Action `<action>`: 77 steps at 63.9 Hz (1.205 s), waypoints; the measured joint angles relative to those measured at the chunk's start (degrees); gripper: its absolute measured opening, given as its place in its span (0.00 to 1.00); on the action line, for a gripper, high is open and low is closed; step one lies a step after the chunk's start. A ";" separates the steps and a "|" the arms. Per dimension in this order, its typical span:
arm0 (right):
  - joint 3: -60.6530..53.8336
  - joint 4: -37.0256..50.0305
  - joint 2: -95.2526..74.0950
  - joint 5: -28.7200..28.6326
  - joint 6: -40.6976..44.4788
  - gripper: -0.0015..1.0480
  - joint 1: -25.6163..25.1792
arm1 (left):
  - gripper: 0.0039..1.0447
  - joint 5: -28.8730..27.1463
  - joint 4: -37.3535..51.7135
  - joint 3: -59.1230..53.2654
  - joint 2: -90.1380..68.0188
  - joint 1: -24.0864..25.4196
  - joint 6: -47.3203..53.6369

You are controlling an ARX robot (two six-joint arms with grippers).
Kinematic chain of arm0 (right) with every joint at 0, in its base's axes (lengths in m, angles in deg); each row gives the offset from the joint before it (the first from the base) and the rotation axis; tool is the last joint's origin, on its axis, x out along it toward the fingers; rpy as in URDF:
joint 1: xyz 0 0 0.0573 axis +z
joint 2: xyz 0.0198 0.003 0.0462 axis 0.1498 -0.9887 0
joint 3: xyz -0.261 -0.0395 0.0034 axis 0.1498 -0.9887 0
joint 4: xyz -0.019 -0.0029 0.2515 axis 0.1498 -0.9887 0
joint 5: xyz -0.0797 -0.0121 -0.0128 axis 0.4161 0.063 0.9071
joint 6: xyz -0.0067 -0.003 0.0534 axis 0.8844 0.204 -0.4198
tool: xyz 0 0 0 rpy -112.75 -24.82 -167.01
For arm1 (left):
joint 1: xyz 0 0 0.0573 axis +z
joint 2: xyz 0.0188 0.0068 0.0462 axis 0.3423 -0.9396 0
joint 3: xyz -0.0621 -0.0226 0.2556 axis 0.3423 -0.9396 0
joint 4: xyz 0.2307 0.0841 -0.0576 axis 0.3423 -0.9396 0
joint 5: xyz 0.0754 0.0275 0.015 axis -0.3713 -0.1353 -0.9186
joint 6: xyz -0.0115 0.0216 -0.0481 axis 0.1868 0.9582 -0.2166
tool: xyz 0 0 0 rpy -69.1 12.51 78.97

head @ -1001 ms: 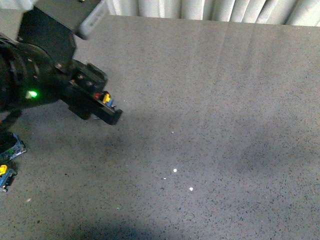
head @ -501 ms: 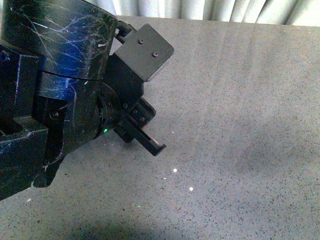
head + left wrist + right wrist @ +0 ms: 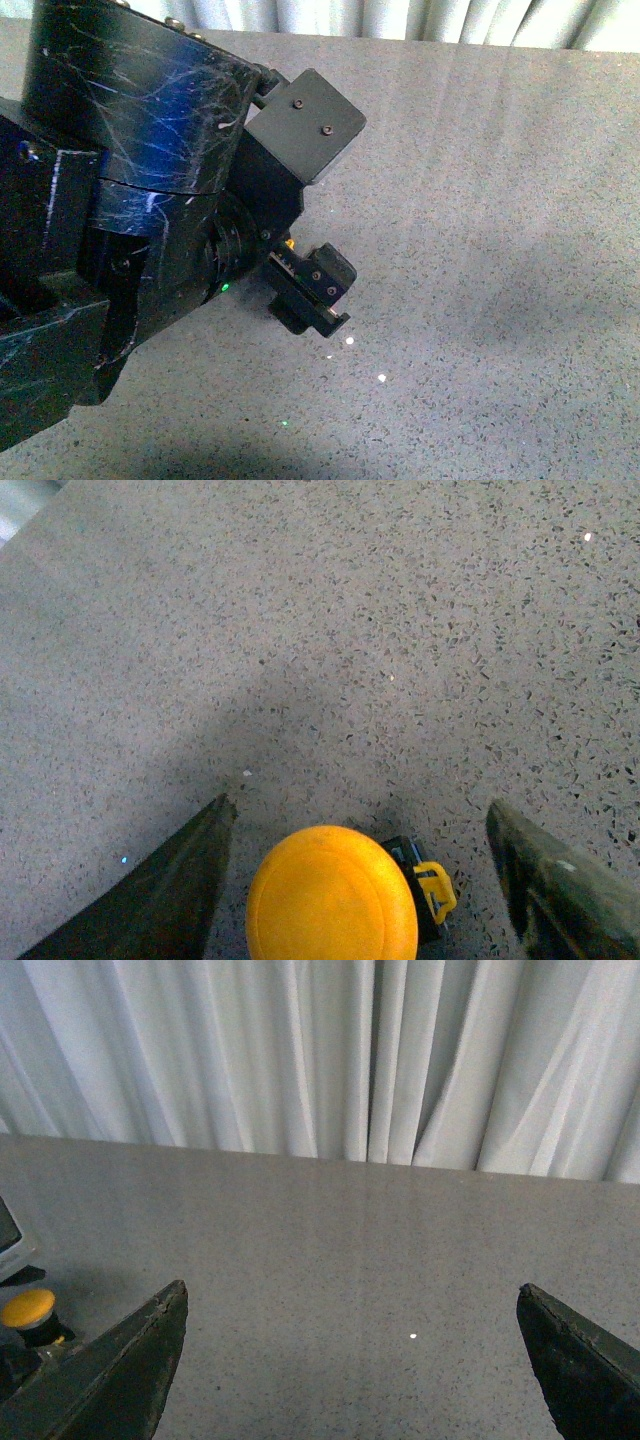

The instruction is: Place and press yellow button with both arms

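The yellow button [image 3: 332, 895] stands on the speckled grey table between the fingers of my left gripper [image 3: 358, 806], which is open; both fingers are apart from the cap. Its small yellow tab [image 3: 435, 888] juts out beside the black body. In the front view the left gripper [image 3: 312, 292] is low over the table's middle, and only a yellow speck of the button [image 3: 290, 242] shows behind it. My right gripper [image 3: 352, 1288] is open and empty above the bare table. From there the yellow button [image 3: 28, 1308] shows far off to one side.
The scratched black left arm [image 3: 130, 200] fills the left half of the front view and hides what lies under it. White curtains [image 3: 330, 1060] hang along the table's far edge. A few white specks [image 3: 350, 341] dot the table.
The left arm has swung right and toward the table's middle, now filling the left of the front view. Its gripper has dropped slightly lower and to the right.
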 joint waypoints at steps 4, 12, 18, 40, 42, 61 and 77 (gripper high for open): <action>0.00 0.00 0.00 0.00 0.00 0.91 0.00 | 0.93 0.24 -0.13 -1.27 1.92 0.28 -0.81; 0.02 0.00 0.00 0.00 0.00 0.91 0.00 | 0.91 1.57 -0.59 -4.61 8.39 1.66 -3.37; 0.00 0.00 0.00 0.02 0.00 0.91 0.00 | 0.91 3.32 -1.88 -8.00 15.52 3.98 -6.80; 0.00 0.00 0.00 0.02 0.00 0.91 0.00 | 0.72 2.56 3.65 -22.21 49.24 23.39 -18.51; 0.00 0.00 0.00 0.04 0.00 0.91 0.00 | 0.67 4.37 3.34 -23.65 52.39 26.43 -18.67; 14.69 -21.86 -25.59 -1.64 0.44 0.91 0.81 | 0.14 10.10 -1.25 -32.39 68.02 34.93 -18.91; 27.30 -7.08 -52.39 1.70 5.22 0.91 9.09 | 0.01 10.05 -5.99 -34.93 75.47 34.93 -19.06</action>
